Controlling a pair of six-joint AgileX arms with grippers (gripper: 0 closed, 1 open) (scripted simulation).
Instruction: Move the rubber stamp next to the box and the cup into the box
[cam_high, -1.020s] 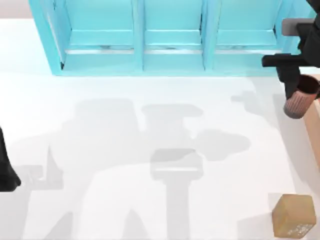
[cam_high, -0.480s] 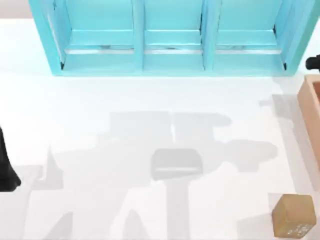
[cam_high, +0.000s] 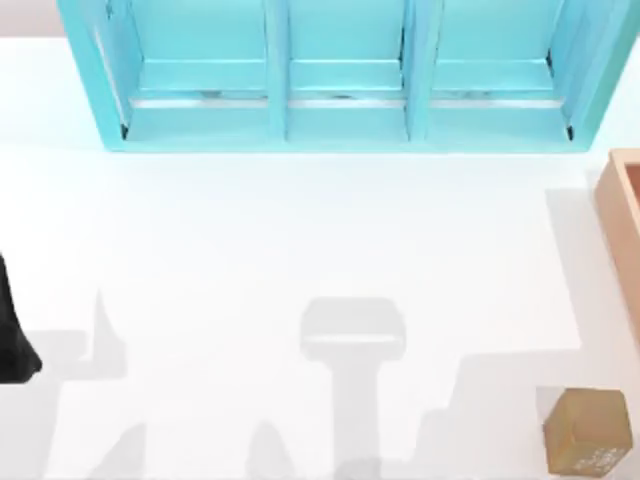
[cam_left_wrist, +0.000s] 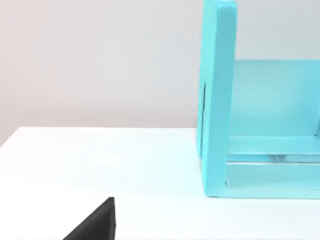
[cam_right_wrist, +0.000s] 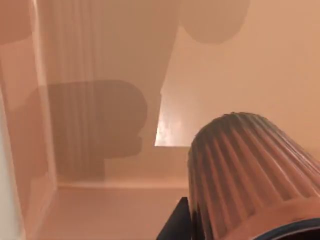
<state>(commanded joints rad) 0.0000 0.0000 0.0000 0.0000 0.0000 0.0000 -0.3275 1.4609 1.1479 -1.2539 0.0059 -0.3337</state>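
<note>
The box (cam_high: 622, 215) is a tan-orange walled container cut off by the top view's right edge. The rubber stamp (cam_high: 588, 432), a golden-tan block with a whitish mark, stands at the front right of the table, apart from the box. In the right wrist view the ribbed reddish-brown cup (cam_right_wrist: 245, 165) hangs close to the camera over the box's inner walls and floor (cam_right_wrist: 110, 210). My right gripper (cam_right_wrist: 220, 232) is shut on it, one dark finger (cam_right_wrist: 174, 226) showing beside it. My left arm (cam_high: 12, 345) is parked at the table's left edge.
A turquoise shelving unit (cam_high: 340, 75) spans the back of the table, and its side panel (cam_left_wrist: 217, 100) stands ahead in the left wrist view. White tabletop lies between the shelving, the left arm and the stamp.
My right arm carried the cup rightward out of the top view and over the box. Its shadow slid off the table's middle. The stamp and left arm stayed put.
</note>
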